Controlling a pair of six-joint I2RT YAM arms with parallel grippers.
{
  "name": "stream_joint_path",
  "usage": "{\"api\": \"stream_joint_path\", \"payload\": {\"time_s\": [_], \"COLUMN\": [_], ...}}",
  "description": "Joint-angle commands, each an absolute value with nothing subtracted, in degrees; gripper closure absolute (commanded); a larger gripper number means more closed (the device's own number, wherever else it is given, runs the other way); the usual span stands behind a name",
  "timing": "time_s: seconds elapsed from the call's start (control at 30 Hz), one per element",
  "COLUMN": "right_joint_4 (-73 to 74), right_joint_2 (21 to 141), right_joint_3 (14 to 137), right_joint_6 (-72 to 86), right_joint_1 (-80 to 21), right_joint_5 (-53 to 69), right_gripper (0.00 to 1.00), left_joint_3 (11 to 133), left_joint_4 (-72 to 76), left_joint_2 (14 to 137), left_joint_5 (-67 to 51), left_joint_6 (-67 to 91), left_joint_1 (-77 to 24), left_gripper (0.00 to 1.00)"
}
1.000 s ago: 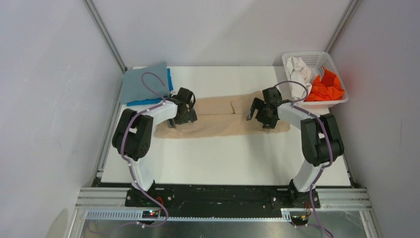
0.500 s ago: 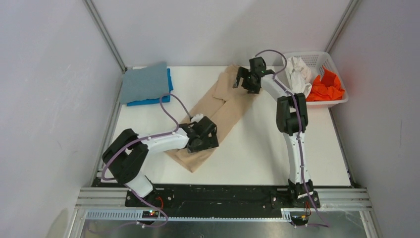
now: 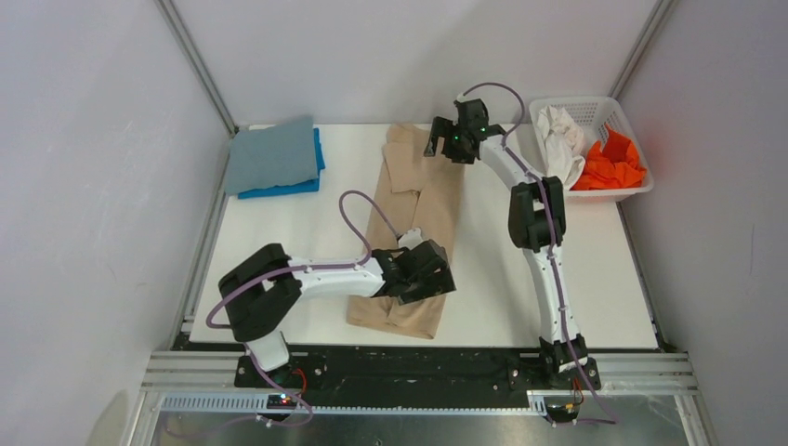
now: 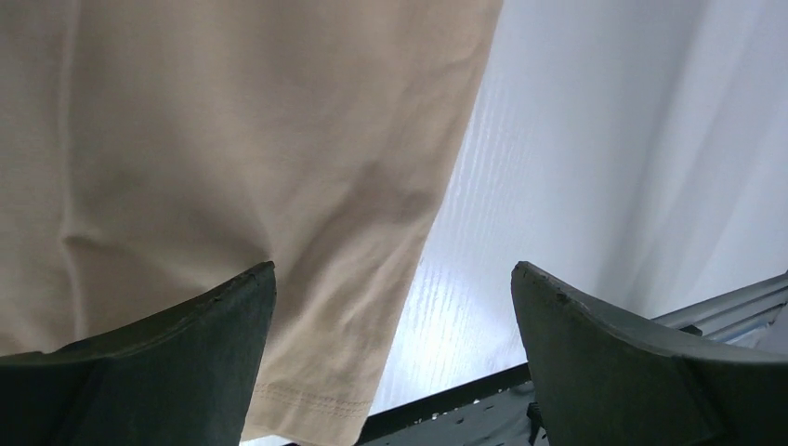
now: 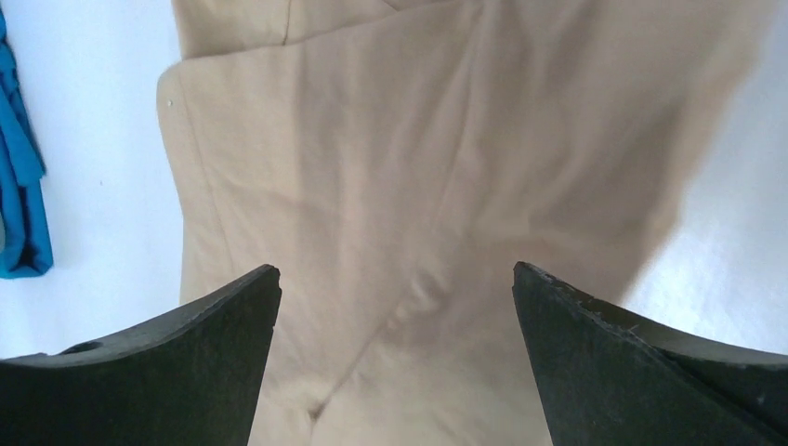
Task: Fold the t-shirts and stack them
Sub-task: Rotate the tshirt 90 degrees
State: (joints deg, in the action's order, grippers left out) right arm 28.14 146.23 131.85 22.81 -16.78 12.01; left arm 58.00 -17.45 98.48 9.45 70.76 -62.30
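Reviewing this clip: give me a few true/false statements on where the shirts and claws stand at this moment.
1. The tan shirt lies folded into a long strip. True.
2. Both claws are shut on it. False: the left claw and the right claw are open above it.
3. The grey-blue shirt lies on the bright blue shirt. True.
4. The basket holds only the orange shirt. False: a white shirt is in it too.

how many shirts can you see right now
5. Tan shirt laid out mid-table; grey-blue shirt folded on the bright blue shirt, far left corner; white shirt and orange shirt in the basket, which may hide more.
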Motion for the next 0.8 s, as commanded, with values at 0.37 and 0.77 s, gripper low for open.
{"api": "stream_joint_path", "payload": {"time_s": [0.37, 0.77], "right_joint_4": [24.88, 26.87], "right_joint_2": [82.45, 64.74], "right_joint_3": [70.87, 42.56], "right_joint_6": [23.17, 39.83], "right_joint_1": [-19.49, -64.41], "right_joint_5": [1.61, -14.97], "right_gripper": [0.0, 0.03], "left_joint_3": [40.85, 24.96], "left_joint_4": [-27.78, -30.47], "left_joint_2": [59.97, 48.47], "left_joint_5": [33.19, 19.72], "left_joint_6": [61.02, 57.01], "left_joint_1": [-67.85, -52.18], "left_gripper": [0.0, 0.01]}}
